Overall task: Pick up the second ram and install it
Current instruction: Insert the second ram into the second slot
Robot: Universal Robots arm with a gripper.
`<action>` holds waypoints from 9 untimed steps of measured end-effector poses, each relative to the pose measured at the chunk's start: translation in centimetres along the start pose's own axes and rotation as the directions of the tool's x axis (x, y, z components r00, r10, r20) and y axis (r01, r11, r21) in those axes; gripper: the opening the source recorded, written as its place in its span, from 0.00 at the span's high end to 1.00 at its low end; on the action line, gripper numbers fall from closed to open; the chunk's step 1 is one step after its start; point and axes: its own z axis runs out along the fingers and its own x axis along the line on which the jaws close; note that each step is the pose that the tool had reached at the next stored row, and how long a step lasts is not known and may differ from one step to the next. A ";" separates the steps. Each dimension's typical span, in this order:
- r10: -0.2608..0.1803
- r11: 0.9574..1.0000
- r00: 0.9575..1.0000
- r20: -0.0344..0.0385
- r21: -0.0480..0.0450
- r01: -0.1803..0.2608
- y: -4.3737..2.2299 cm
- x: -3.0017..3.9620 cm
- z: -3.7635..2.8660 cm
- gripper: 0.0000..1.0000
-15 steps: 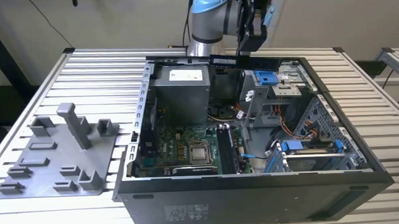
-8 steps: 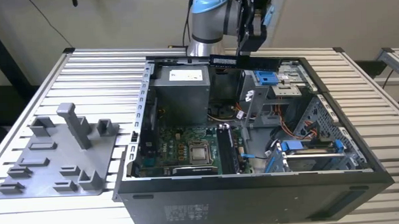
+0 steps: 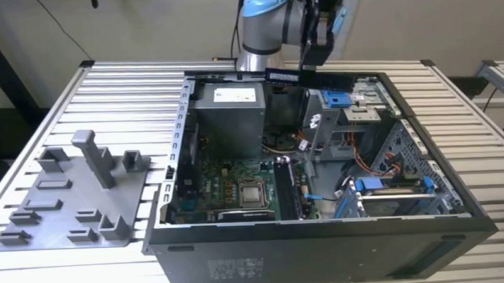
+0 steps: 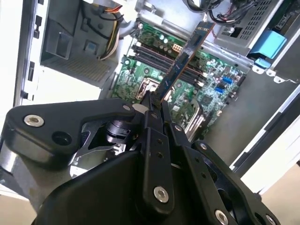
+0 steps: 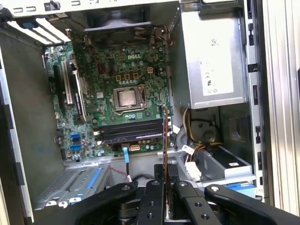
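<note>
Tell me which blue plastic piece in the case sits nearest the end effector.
The blue piece at the far end of the case, just below the second ram held in the end effector; the other blue pieces lie toward the near wall.

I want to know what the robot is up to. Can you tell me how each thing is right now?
gripper: shut on the second ram, above the computer case.
second ram: held in the air, not yet in a slot.
computer case: lying on its side, open on top.
processor: uncovered, no cooler on it.
</note>
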 end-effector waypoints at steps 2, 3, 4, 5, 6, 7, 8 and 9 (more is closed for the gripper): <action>0.025 1.000 1.000 0.000 0.001 -0.025 0.00 0.00 0.01 0.86; 0.038 0.999 0.999 -0.001 0.002 -0.038 0.00 0.00 0.01 0.86; 0.049 0.999 0.999 -0.001 0.002 -0.049 0.00 0.00 0.01 0.86; 0.062 0.998 0.998 -0.001 0.003 -0.062 0.00 0.00 0.01 0.86; 0.074 0.997 0.997 -0.001 0.004 -0.074 0.00 0.00 0.02 0.86; 0.085 0.996 0.996 -0.001 0.004 -0.085 0.00 0.00 0.02 0.86; 0.096 0.995 0.995 -0.001 0.005 -0.096 0.00 0.00 0.02 0.86; 0.103 0.995 0.995 -0.001 0.005 -0.103 0.00 0.00 0.02 0.86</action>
